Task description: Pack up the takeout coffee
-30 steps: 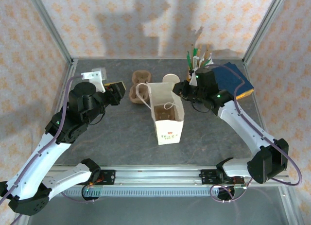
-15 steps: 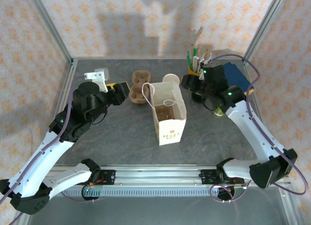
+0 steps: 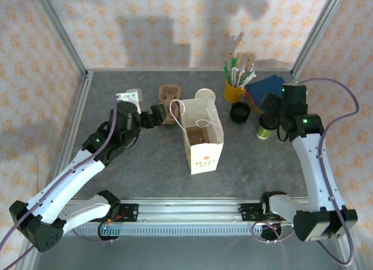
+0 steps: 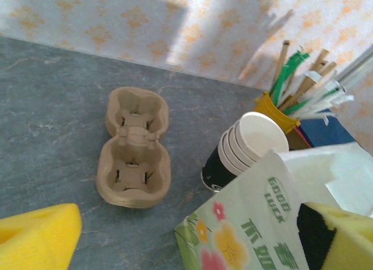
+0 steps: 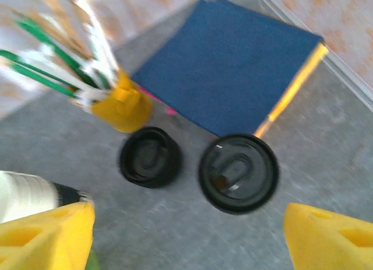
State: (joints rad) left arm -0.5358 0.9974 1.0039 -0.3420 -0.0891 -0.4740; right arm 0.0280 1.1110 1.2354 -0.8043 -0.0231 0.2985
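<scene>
The right gripper point(image 5: 186, 241) holds its yellow fingers point(image 5: 44, 235) spread wide with nothing between them. Just ahead of the gap stands the takeout coffee point(image 5: 238, 174), upright and lid-on, near the table's right edge and touching the near corner of a blue pad point(image 5: 227, 66). A strip of bare surface separates it from a loose black lid point(image 5: 150, 156) to its left. The left gripper point(image 4: 192, 226) is also fully open and grips nothing. The top corner of the paper bag point(image 4: 256, 223) overlaps its right-hand finger in the wrist view, and whether they touch cannot be told. Beyond that corner the way is free to the pulp cup carrier point(image 4: 133, 147), which lies flat with open table around it. A broad bare stretch runs from the bag to the near rail point(image 3: 186, 214), and another runs along the left side. Counted, there are one coffee, one bag standing open-mouthed in the middle with two loop handles, and one carrier with two wells. There is also one nested stack of white cups point(image 4: 245, 147), one yellow cup of sticks and straws point(image 5: 122, 107), one blue pad, and two black lids including the one on the coffee. The table point(image 3: 145, 165) is dark grey and stone-patterned. It is framed by aluminium posts and backed by pale wallpaper with orange flowers point(image 3: 145, 25).
</scene>
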